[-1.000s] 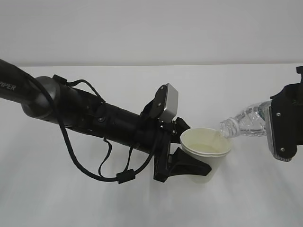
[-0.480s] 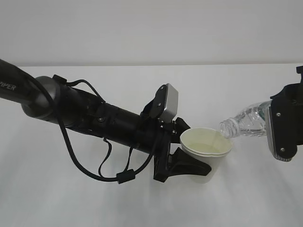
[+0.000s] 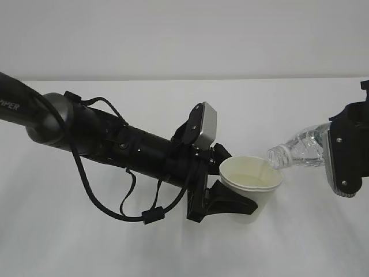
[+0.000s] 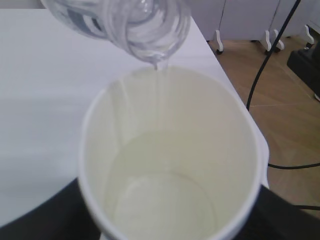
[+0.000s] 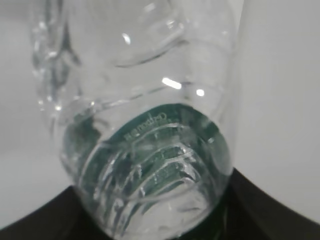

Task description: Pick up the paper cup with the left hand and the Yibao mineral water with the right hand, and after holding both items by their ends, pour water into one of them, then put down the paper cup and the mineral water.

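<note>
- Two black arms meet over the white table (image 3: 300,242) — the left hand (image 3: 230,187) comes in from the left of the outside view, the right hand (image 3: 340,158) from the right edge.
- Left hand: its fingers are closed around the lower part of the paper cup (image 3: 251,180), holding it upright just above the tabletop.
- Inside the cup (image 4: 170,165), seen from the left wrist, a shallow pool of water covers the bottom.
- Right hand: it grips the far end of the water bottle (image 3: 297,149); the bottle lies tipped nearly flat, neck pointing left and a little down.
- The open bottle mouth (image 4: 150,35) hangs right over the far rim of the cup, apart from it — a thin thread of water runs down into the cup.
- From the right wrist the bottle (image 5: 145,130) fills the picture, its green label band low between the dark fingers.
</note>
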Motion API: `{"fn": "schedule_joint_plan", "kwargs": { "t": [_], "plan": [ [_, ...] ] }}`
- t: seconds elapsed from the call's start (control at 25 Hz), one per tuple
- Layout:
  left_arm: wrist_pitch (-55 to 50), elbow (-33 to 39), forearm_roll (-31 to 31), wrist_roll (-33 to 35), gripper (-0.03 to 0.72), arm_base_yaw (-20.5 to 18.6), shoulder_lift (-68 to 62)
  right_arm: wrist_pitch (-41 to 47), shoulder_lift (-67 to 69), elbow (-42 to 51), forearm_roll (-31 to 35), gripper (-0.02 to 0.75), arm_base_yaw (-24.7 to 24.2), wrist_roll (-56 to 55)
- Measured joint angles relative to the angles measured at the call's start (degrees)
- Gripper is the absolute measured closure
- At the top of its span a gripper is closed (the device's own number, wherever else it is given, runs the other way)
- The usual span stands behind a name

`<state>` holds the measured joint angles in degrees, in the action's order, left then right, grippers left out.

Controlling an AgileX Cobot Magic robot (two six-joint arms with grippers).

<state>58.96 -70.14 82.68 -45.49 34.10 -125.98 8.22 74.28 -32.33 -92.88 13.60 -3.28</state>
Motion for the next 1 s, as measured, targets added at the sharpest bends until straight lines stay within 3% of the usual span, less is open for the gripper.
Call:
{"fn": "schedule_joint_plan", "kwargs": {
  "t": [1.0],
  "plan": [
    [0.0,0.0,0.0,0.0,0.211,0.0,0.0,0.0,0.0,0.0,-0.2,0.307,0.0,0.0]
  ]
}}
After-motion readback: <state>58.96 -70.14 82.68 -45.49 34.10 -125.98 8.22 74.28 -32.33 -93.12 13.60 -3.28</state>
